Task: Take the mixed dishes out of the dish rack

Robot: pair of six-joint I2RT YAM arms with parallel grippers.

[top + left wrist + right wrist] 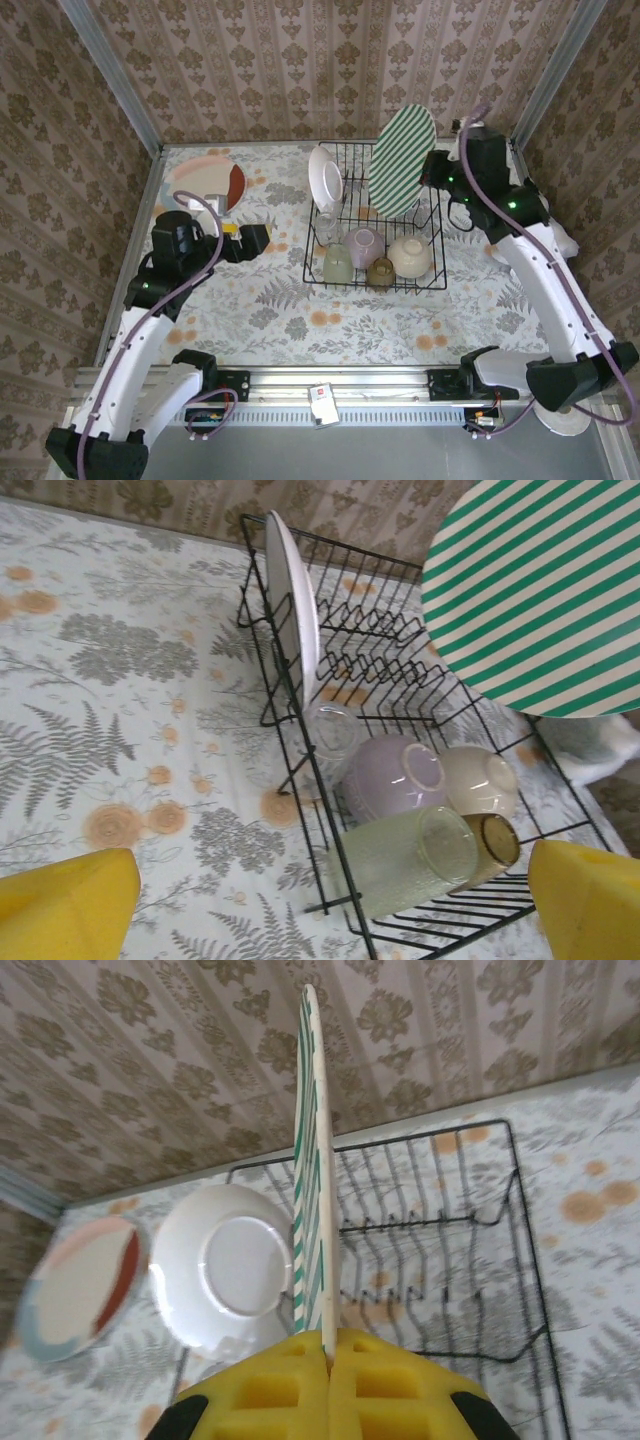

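Dish rack (306,270), made of thin black wire, stands in the middle of my flowery table (250,320). At its near end there are a round lilac bowl (390,775) and a cream bowl (480,780), both tipped over. A bumpy pale green tumbler (410,860) stands on end next to a small amber cup (492,840). A clear glass (335,730) sits just behind the lilac bowl. A smooth white plate (292,600) stands on its edge in the slots on the left side of the rack.

My right gripper (328,1360) is squeezed tight on the rim of the big green-striped plate (312,1160). The plate is thin and flat and rises straight up from my yellow pads (270,1390). It is tilted over the far right part of the rack. I cannot tell if its bottom edge touches the wires.

My left gripper (258,240) is spread wide with nothing in it. It is over the table just left of the rack and points at the rack's near end.

A reddish plate (207,185) lies flat on the table, far left, well apart from the rack.
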